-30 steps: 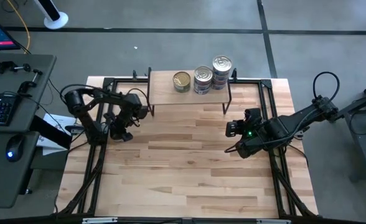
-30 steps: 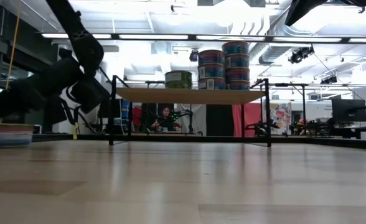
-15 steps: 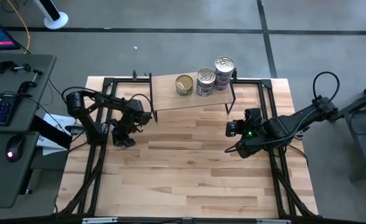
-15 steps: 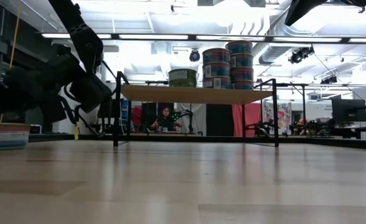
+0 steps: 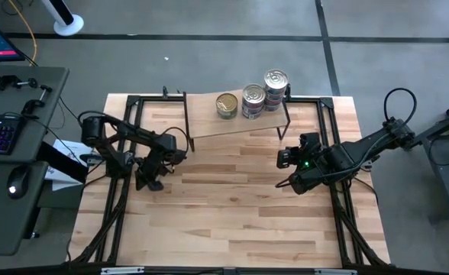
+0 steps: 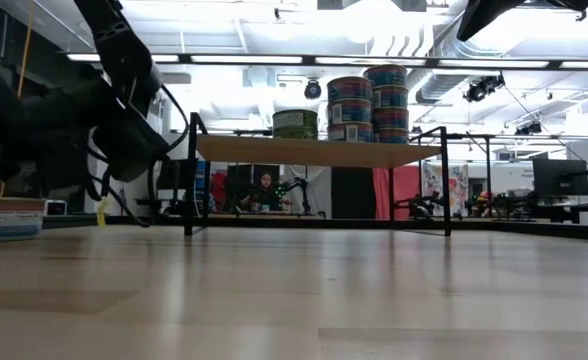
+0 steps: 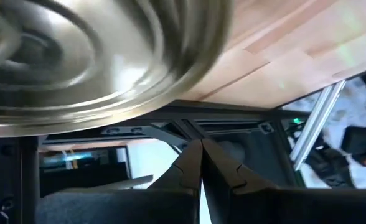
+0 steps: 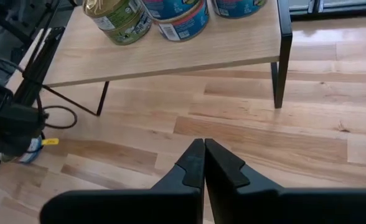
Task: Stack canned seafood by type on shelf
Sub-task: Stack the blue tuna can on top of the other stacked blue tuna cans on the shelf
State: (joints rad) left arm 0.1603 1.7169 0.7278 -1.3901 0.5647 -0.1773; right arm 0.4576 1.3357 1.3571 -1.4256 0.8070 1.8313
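Observation:
The shelf (image 5: 209, 122) stands askew at the table's far edge on its black wire legs. It carries a gold-lidded stack of two green tins (image 5: 226, 105) and two stacks of silver-lidded tins (image 5: 253, 99) (image 5: 275, 85). Another tin (image 6: 9, 217) rests on its base at the table's left side and fills much of the left wrist view (image 7: 77, 56). My left gripper (image 5: 146, 183) is shut, low over the table and nearer than the shelf's left end. Whether it touches that tin, I cannot tell. My right gripper (image 5: 282, 159), also shut, hovers nearer than the shelf's right leg.
A black metal frame (image 5: 125, 99) runs round the table's edges. A desk with keyboard and mouse (image 5: 3, 130) stands off the left side. Bare planks (image 5: 232, 214) stretch from the shelf to the near edge. A person (image 6: 264, 190) sits far behind the table.
The shelf has turned about and slid toward the table's right: its left end swung toward the near edge, and the tins rode along upright. My left gripper has drawn back from the shelf's left leg toward the near edge. The right arm kept still.

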